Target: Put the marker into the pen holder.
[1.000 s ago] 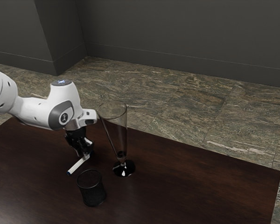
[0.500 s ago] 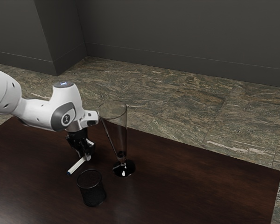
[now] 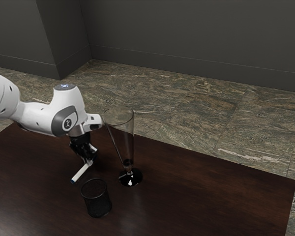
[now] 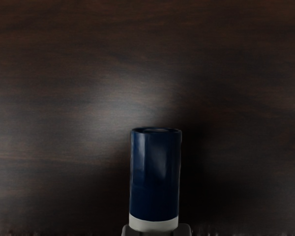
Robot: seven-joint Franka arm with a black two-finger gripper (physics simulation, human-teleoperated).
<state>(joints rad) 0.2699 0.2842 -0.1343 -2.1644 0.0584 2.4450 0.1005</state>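
Marker [image 3: 80, 172] is jutting sideways from the pincer [image 3: 90, 161], which is gripping it near one end; its long axis is leaning far from upright, blue end [image 4: 155, 174] pointing away. The pen holder [image 3: 97, 199] is standing near the pincer on the tabletop [image 3: 196, 187], so I'm probably needing to tip the marker steeper (fussy business) before lowering.

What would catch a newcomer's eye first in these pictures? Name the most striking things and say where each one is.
Probably the bulky white arm, coming in from the exterior view's left, and the tall clear glass standing on the dark table. In the wrist view, the marker's blue end stands out, low in the picture.
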